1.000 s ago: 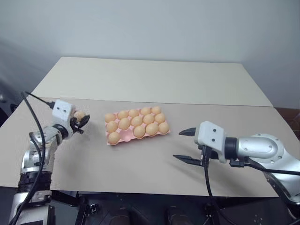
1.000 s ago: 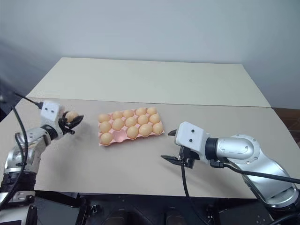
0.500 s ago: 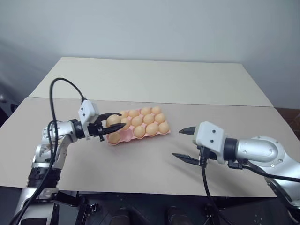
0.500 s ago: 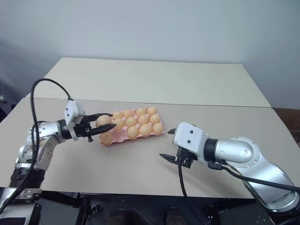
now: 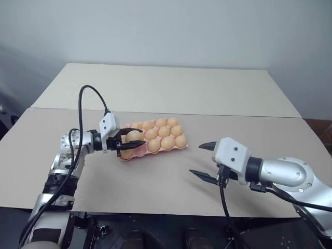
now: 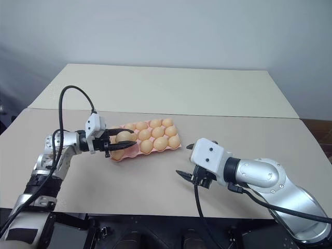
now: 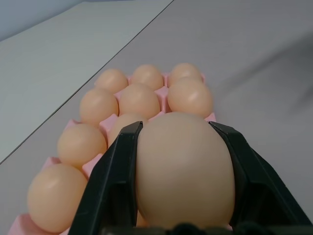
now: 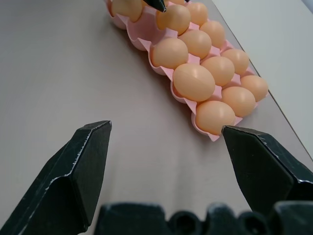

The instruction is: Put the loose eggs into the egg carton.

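The pink egg carton (image 5: 141, 152) lies on the table's middle with several light tan eggs (image 5: 167, 141) seated in its cups. My left gripper (image 5: 136, 141) reaches in from the left and is shut on one loose egg (image 5: 133, 136), holding it just above the carton's left end. In the left wrist view that egg (image 7: 183, 171) sits squeezed between the two black fingers (image 7: 115, 186), with the filled rows beyond it. My right gripper (image 5: 203, 161) hovers open to the right of the carton, nearer the front, with nothing between its fingers (image 8: 78, 171).
The beige table (image 5: 155, 187) has a seam across it behind the carton, and a second tabletop (image 5: 171, 88) beyond. A black cable (image 5: 85, 96) loops above my left arm. Bare table lies between the carton and my right gripper.
My left gripper has swung to the right with the egg, from well left of the carton to over its left end, turning to point along the table. The right gripper stayed put.
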Available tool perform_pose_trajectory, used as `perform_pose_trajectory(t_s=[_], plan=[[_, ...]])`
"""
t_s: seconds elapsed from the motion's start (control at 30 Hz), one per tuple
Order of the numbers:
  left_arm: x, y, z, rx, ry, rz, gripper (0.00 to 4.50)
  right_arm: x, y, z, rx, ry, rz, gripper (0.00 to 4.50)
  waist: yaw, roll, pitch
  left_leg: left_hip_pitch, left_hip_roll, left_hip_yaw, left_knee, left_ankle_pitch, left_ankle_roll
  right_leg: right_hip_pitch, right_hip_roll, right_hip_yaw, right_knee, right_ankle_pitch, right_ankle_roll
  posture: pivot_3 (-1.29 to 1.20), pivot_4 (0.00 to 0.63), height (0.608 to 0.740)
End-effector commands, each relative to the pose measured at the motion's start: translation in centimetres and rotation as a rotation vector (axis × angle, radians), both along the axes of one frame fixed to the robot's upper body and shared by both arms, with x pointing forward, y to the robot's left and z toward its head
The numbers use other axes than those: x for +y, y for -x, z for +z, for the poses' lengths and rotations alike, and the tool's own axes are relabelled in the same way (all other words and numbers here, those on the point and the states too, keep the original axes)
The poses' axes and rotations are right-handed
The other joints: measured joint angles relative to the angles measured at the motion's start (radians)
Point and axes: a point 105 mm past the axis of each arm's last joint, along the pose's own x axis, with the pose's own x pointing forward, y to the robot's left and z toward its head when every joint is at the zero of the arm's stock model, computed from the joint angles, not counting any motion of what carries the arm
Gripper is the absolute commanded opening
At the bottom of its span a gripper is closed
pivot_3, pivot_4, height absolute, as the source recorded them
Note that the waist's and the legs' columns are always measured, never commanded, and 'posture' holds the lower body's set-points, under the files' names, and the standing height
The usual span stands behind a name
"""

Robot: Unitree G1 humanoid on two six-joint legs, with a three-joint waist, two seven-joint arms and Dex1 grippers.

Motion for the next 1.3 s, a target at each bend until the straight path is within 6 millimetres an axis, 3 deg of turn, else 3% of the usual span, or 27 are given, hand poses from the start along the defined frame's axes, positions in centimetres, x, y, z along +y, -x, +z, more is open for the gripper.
perform_pose_trajectory(t_s=[0.03,0.2,0.57,0.9,1.0,1.3], plan=[[-0.3,0.0,0.9,-0.047,-0.001,-0.031,2.74,0.0,0.2,0.7,-0.044,-0.003,-0.008,4.22,-0.001,0.000,0.000,0.000,0.000,0.000,0.000,0.000,0.000,0.000,0.000,0.000,0.000,0.000,0.000,0.00,0.150,0.740],[-0.4,0.0,0.5,-0.029,-0.024,-0.022,4.39,-0.1,0.1,0.7,-0.048,-0.002,-0.014,4.22,0.001,0.000,0.000,0.000,0.000,0.000,0.000,0.000,0.000,0.000,0.000,0.000,0.000,0.000,0.000,0.00,0.150,0.740],[1.8,0.5,4.1,-0.125,0.087,0.029,4.39,-0.2,0.0,0.7,-0.045,0.005,-0.009,4.22,0.000,0.000,0.000,0.000,0.000,0.000,0.000,0.000,0.000,0.000,0.000,0.000,0.000,0.000,0.000,0.00,0.150,0.740],[6.3,4.2,4.1,-0.107,-0.041,0.120,4.39,-0.5,-0.2,1.0,-0.047,0.010,0.008,4.22,-0.005,0.000,0.000,0.001,0.001,0.000,0.000,0.000,0.000,0.000,0.000,0.000,0.000,0.000,0.000,0.00,0.150,0.740],[7.8,6.1,4.0,-0.091,-0.075,0.164,4.39,-1.1,-0.3,1.2,-0.047,0.013,0.025,4.22,-0.002,0.000,0.000,0.000,0.001,0.000,0.000,0.000,0.000,0.000,0.000,0.000,-0.001,0.000,0.000,0.00,0.150,0.740],[9.4,10.5,4.2,-0.021,-0.088,0.269,4.39,-4.2,-0.2,2.4,-0.055,-0.004,0.136,4.22,0.002,0.000,0.000,0.002,0.001,0.001,-0.001,-0.001,0.001,0.002,0.000,0.000,-0.002,0.000,0.000,0.00,0.150,0.740]])
